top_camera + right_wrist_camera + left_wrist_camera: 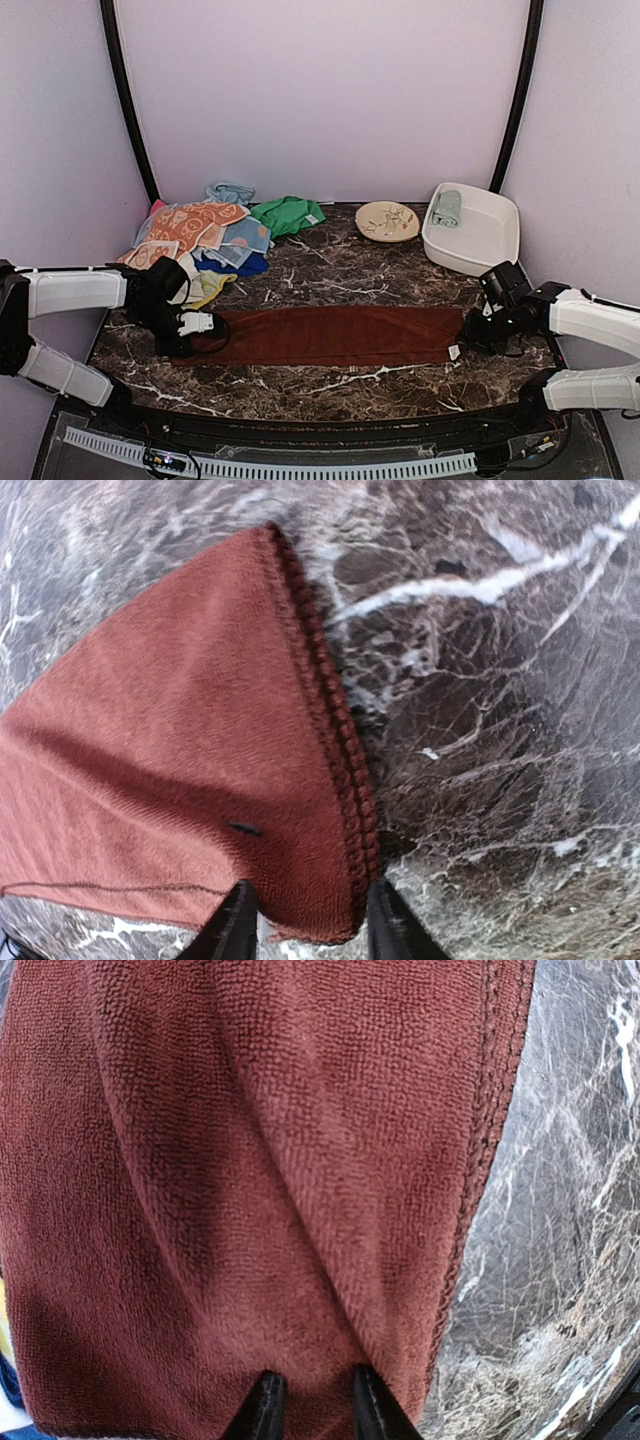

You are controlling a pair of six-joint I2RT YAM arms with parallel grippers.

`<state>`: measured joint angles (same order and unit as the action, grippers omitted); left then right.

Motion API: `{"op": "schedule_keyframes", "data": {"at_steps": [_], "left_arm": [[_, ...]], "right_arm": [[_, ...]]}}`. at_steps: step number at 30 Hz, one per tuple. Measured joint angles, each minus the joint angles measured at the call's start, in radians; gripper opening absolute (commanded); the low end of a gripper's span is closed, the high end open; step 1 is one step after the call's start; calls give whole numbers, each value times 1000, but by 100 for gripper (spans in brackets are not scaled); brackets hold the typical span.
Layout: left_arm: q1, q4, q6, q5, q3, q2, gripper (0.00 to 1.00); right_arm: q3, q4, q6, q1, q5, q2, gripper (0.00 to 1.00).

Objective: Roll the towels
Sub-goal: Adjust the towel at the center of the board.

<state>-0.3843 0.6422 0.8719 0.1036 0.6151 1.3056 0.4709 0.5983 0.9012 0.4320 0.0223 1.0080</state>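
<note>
both grippers at the short ends of a maroon towel spread out for rolling

your left gripper (315,1410) had its two dark fingertips close together on the left end of the maroon towel (330,335). soft folds in the cloth ran down and met in the narrow gap between the tips, so it read as a pinch on the fabric. your right gripper (312,925) stood at the opposite end, its jaws partly apart with the towel's near corner lying between them. whether they actually gripped the corner could not be told.

holding both ends this way looked meant to keep the towel stretched long and flat, giving a straight edge to start a roll from. no roll had yet begun.

the towel was a fuzzy, short-looped cloth, deep brownish red, with a thick stitched hem along its edge and a small white tag at the right end. it lay as a long band across the near middle of the table (330,270), a dark brown marble-look surface with white veins, hard and smooth.

further out, a loose pile of towels (195,235) in orange, blue and yellow patterns sat at the back left, with a crumpled green towel (287,215) just beside it. at the back right, a mint towel (447,208), already rolled, rested inside a white tub (490,245) with rounded corners. a shallow cream plate (388,221) sat beside the tub.
</note>
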Motion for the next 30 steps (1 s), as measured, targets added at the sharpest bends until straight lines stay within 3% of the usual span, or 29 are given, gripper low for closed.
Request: {"op": "schedule_keyframes", "data": {"at_steps": [4, 8, 23, 25, 29, 30], "left_arm": [[0, -13, 1, -10, -10, -7, 25], [0, -21, 5, -10, -16, -14, 25], [-1, -36, 27, -21, -30, -19, 29], [-1, -40, 31, -23, -30, -19, 34], [-1, -52, 35, -36, -27, -21, 39], [-1, -51, 35, -38, -25, -25, 40]], "right_arm": [[-31, -34, 10, -8, 16, 3, 22], [-36, -43, 22, -11, 29, -4, 0], [73, 113, -20, -93, -41, -113, 0], [56, 113, -27, -94, -32, -112, 16], [-22, 117, -34, -95, -5, -122, 27], [-33, 128, -34, -95, 1, -127, 38]]}}
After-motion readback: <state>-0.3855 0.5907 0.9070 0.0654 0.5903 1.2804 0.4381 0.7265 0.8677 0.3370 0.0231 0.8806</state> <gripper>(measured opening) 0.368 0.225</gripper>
